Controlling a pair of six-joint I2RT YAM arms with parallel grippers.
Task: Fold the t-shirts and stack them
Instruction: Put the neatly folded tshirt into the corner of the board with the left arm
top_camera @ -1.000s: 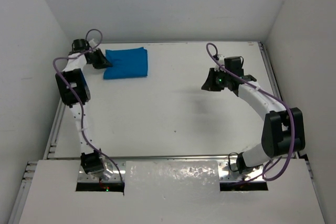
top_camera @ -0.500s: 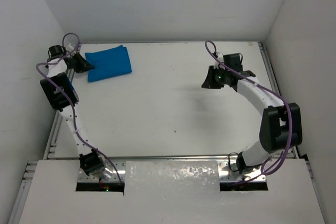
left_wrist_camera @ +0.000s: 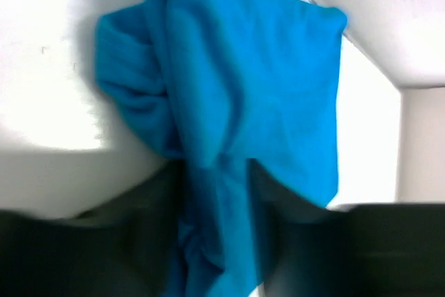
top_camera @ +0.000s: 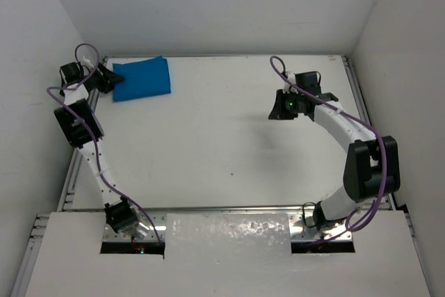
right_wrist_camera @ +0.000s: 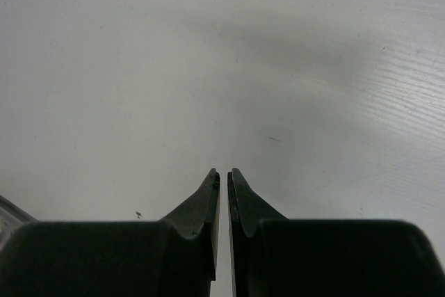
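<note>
The white worktop carries one coloured thing, a bright blue t-shirt, folded into a compact rectangle in the far corner at about 10 o'clock in the overhead view. Its long axis runs roughly from 9 to 3 o'clock, slightly tilted.

The left arm reaches up the 9 o'clock side of the worktop. The right arm bends in from 3 o'clock.

The left gripper sits at the shirt's short 9 o'clock edge, so the cloth extends away from it toward 3 o'clock. In its wrist view, bunched blue cloth runs down between the dark, blurred fingers. They stand somewhat apart, but I cannot tell whether they pinch the cloth or have let it go.

The right gripper is well apart from the shirt, off toward 3 o'clock over bare surface, with its jaws all but touching and nothing between them. The left arm is plainly the nearer for any next move on the shirt.
</note>
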